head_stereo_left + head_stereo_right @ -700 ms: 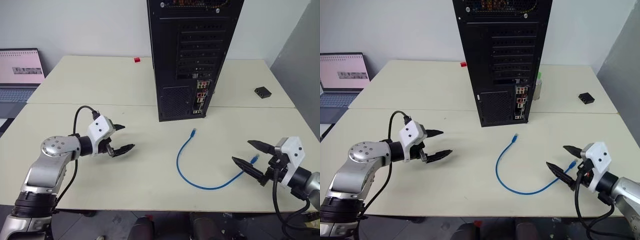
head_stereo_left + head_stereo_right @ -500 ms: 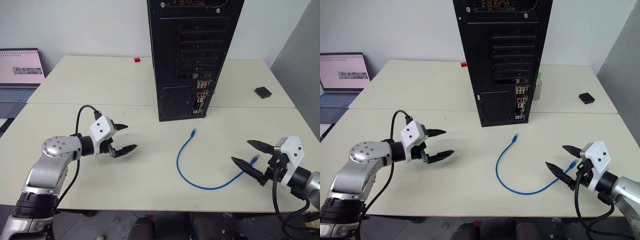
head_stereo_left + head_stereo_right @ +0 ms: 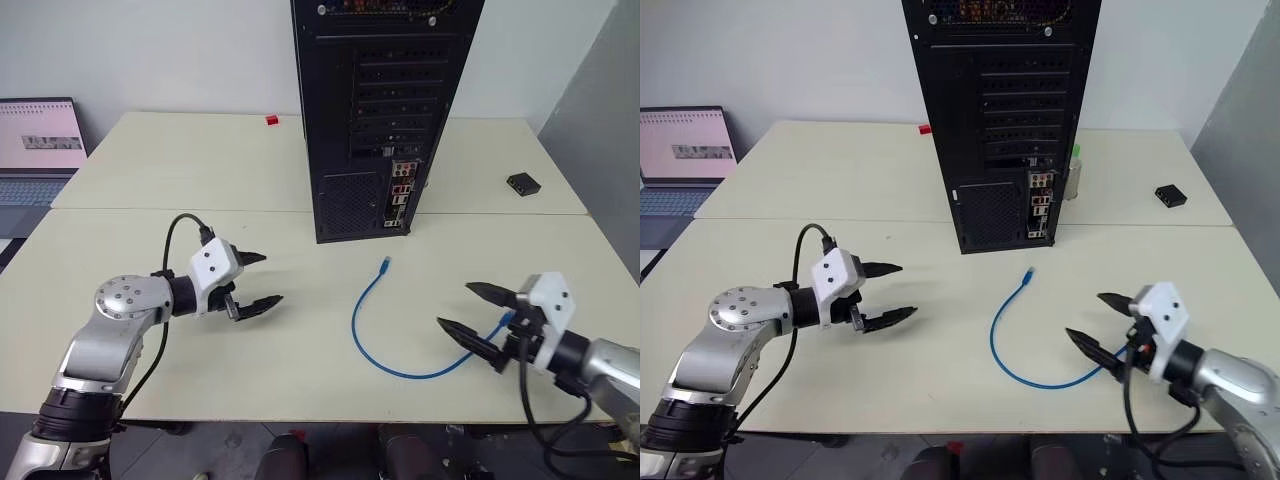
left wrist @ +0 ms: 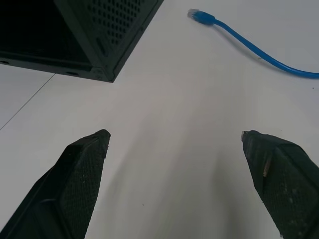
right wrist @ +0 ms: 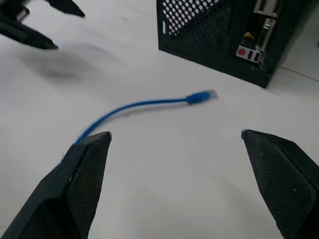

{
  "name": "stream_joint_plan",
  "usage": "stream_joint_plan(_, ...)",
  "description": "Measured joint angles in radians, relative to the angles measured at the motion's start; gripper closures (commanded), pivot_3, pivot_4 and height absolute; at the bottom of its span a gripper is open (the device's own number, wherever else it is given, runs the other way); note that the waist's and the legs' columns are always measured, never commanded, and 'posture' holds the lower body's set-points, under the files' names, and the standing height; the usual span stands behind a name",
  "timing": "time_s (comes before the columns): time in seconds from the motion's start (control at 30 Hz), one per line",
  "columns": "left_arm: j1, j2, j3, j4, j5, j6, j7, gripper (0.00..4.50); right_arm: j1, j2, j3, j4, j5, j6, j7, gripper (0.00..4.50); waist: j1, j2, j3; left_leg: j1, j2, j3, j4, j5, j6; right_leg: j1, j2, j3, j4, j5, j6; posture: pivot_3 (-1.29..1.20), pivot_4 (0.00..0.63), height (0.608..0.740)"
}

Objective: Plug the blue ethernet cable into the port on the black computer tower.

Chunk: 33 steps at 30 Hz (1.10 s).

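Cable (image 3: 372,330) lies curled on the table at six o'clock from the tower (image 3: 385,110), so we, with left gripper (image 3: 258,281) and right gripper (image 3: 475,316) both spread and empty, should pinch close behind a plug, boot aligned with the port (image 3: 400,198)

- one black computer tower (image 3: 385,110)
- one blue ethernet cable (image 3: 372,345), two plugs
- two grippers: left gripper (image 3: 258,280), right gripper (image 3: 467,315)
- one laptop (image 3: 38,150)
- one small black box (image 3: 524,183)
- one small red object (image 3: 272,120)
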Motion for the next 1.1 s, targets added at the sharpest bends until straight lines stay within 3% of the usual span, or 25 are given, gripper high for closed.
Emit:
stream_joint_plan(0.23, -0.032, -0.011, -0.040, 0.011, 0.006, -0.021, -0.009, 0.00, -0.224, 0.272, 0.290, 0.110, -0.142, 0.110, -0.279, 0.09, -0.001, 0.000, 0.000, -0.001, 0.000, 0.000, 0.000, 0.000, 0.000, -0.002, 0.000, 0.000, 0.000, 0.000, 0.000, 0.00, 0.150, 0.740)
stream_joint_plan(0.47, -0.049, -0.022, -0.060, 0.031, 0.016, -0.045, -0.019, 0.00, -0.353, 0.483, 0.385, 0.279, -0.277, 0.232, -0.497, 0.09, 0.000, 0.000, 0.000, -0.002, 0.000, 0.000, 0.000, 0.000, 0.000, -0.002, 0.000, 0.000, 0.000, 0.000, 0.000, 0.00, 0.150, 0.740)
stream_joint_plan(0.9, -0.064, -0.032, -0.076, 0.045, 0.030, -0.065, -0.019, 0.00, -0.424, 0.594, 0.383, 0.336, -0.353, 0.339, -0.591, 0.09, -0.005, 0.000, 0.000, -0.001, 0.000, 0.000, 0.000, 0.000, 0.000, -0.002, 0.000, -0.001, 0.001, 0.000, -0.001, 0.00, 0.150, 0.740)
stream_joint_plan(1.1, -0.077, -0.037, -0.095, 0.052, 0.033, -0.070, -0.020, 0.00, -0.455, 0.604, 0.410, 0.370, -0.371, 0.351, -0.579, 1.16, -0.008, 0.000, 0.000, -0.001, 0.000, -0.001, 0.000, 0.000, 0.000, -0.002, 0.000, -0.001, 0.001, 0.000, -0.001, 0.00, 0.150, 0.740)
